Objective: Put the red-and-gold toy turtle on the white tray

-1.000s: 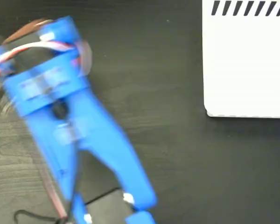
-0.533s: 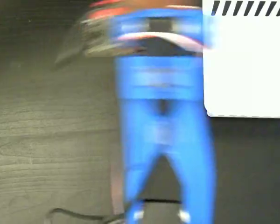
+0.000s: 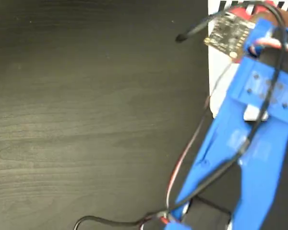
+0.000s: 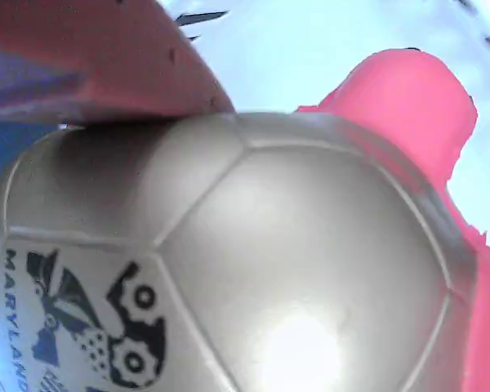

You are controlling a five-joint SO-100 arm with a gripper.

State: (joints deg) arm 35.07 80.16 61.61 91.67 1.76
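Swinging across from the table's left side, the blue arm (image 3: 249, 143) now reaches over the tray (image 3: 212, 72) at the right edge of the fixed view, covering most of it; only a white strip of the tray's left edge and a few black stripes at its top show.

Largest risk, as I judge it: the arm hides the tray, so height above it cannot be read, and a release from too high could let the rounded turtle (image 4: 229, 261) bounce or roll off the near edge. A second risk is the loose black cable (image 3: 206, 24) looping beside the tray's corner, which could snag.

The arm slants up from the bottom of the fixed view toward the tray's top edge, its circuit board over the tray's left edge.

In the wrist view the turtle's gold shell fills the picture, with white tray behind. A red finger (image 4: 90, 57) of the hand (image 4: 220, 114) presses on the shell; the hand appears closed on the turtle, though the other finger is out of view.
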